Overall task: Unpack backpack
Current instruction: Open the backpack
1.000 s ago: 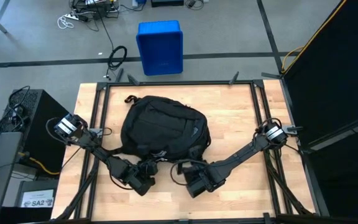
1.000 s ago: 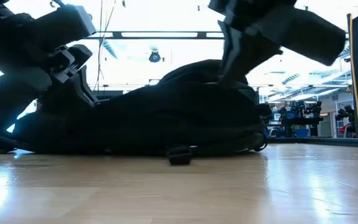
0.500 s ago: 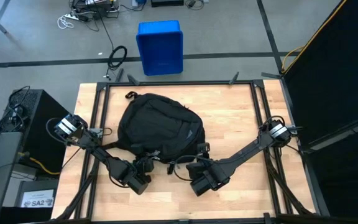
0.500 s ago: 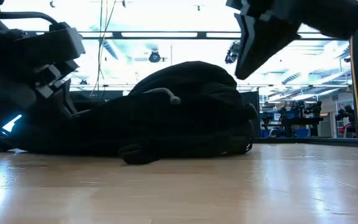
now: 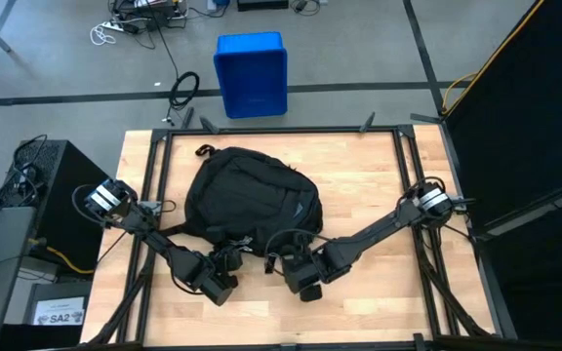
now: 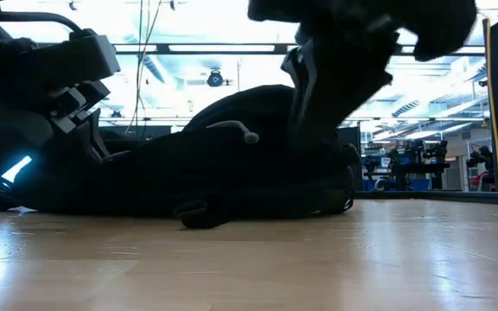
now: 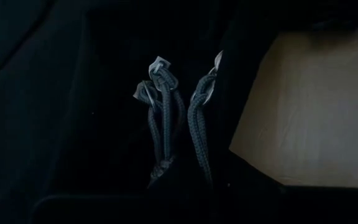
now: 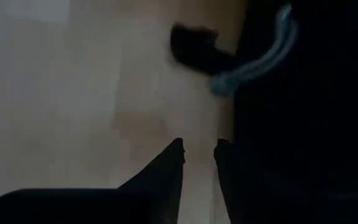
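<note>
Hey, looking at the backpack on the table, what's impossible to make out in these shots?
- Backpack contents: nothing shows inside in any view.
- Left gripper: its grip is hidden under the arm in the high view; the left wrist view shows only cord pulls.
- Right gripper: blurred; contact with the fabric unclear.

Black backpack (image 5: 250, 200) — flat on table

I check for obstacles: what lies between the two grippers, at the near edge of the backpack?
In the high view, between the left gripper and the right gripper lie the backpack's loose straps and some bare table; nothing else shows.
</note>
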{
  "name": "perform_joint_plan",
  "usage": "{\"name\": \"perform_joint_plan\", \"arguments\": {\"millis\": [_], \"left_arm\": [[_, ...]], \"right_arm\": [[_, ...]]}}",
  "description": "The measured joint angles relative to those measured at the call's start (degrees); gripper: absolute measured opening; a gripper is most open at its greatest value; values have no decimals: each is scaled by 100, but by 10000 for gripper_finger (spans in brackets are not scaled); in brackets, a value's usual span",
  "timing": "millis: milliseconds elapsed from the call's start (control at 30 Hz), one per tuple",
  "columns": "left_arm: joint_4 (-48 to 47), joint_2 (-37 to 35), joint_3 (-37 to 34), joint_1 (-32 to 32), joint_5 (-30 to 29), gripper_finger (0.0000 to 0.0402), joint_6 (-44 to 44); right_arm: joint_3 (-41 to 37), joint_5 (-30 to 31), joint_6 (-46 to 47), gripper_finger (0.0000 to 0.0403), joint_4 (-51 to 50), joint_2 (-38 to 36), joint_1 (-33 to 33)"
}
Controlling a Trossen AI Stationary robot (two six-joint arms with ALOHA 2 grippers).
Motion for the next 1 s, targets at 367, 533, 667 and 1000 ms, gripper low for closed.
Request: {"name": "perform_joint_plan", "arguments": {"millis": [367, 533, 667, 1000], "left_arm": [[75, 4, 0, 9, -28, 15, 17], [165, 4, 0, 15, -57, 15, 20], [227, 4, 0, 29, -74, 15, 47], [1336, 9, 0, 176, -111, 15, 1055]], "right_arm": [[-3298, -174, 451, 81, 5052, -1457, -145], [-4009, -533, 843, 94, 6510, -1365, -290], [-4105, -524, 999, 113, 6625, -1241, -361], [-4091, -517, 1039, 178, 7010, -1102, -414]]}}
